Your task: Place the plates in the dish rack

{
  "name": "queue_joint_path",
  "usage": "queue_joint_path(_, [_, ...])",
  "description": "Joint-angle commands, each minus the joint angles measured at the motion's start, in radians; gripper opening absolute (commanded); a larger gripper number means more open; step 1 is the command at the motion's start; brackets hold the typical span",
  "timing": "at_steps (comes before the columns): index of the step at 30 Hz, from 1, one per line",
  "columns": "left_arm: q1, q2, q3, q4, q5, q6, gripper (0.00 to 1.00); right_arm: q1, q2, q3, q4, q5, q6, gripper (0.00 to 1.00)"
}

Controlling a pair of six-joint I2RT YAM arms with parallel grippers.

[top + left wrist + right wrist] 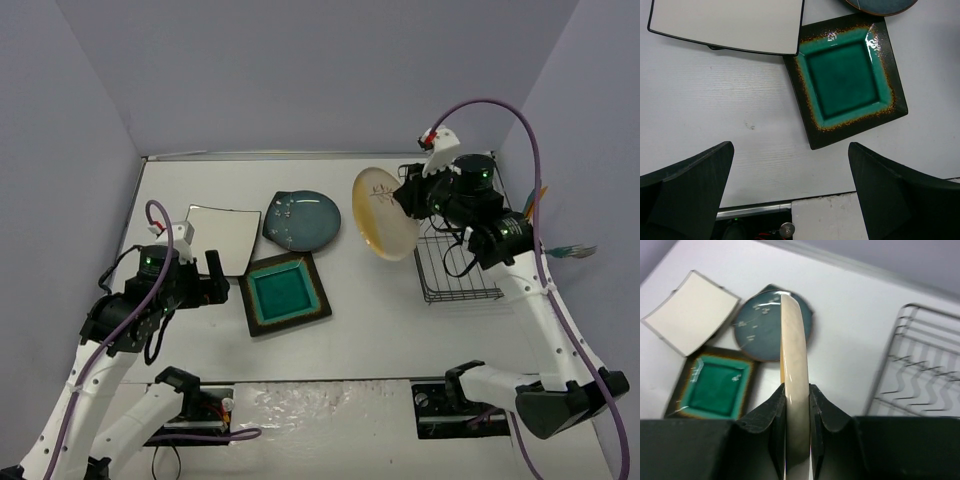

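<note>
Three plates [302,220] flat on white worktop [380,320]; my right pincer [797,396] clamps fourth, round cream-yellow plate [794,340], edgewise aloft; left pincer [791,146] gaping

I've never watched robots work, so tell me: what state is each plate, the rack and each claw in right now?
Cream-and-yellow plate: lifted, on edge, gripped.
Right gripper: shut on that plate.
Left gripper: open, empty.
White square plate: flat on table.
Teal-blue plate: flat on table.
Black square plate: flat on table.
Dish rack: no plates in visible part.
</note>
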Motion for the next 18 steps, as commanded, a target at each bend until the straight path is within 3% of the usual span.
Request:
queue_joint_path(1, [-0.005, 0.035, 0.025, 0.099, -0.014, 0.059, 0.97, -0.023, -0.047, 0.136, 0.005, 0.227, -0.195, 0.0])
queue_joint_path(5, [-0.005, 0.044, 0.002, 0.127, -0.017, 0.082, 0.97, -0.103, -0.017, 0.166, 0.004, 0.34, -0.318, 0.0])
queue_joint_path(12, [-0.005, 0.036, -0.056, 0.196, -0.003, 0.098, 0.97, -0.274, 0.075, 0.174, 0.053, 0.378, -0.456, 0.0])
queue_joint_path(18, [-0.005, 0.007, -0.127, 0.27, -0.003, 0.115, 0.97, -0.437, 0.159, 0.193, 0.17, 0.282, -0.471, 0.0])
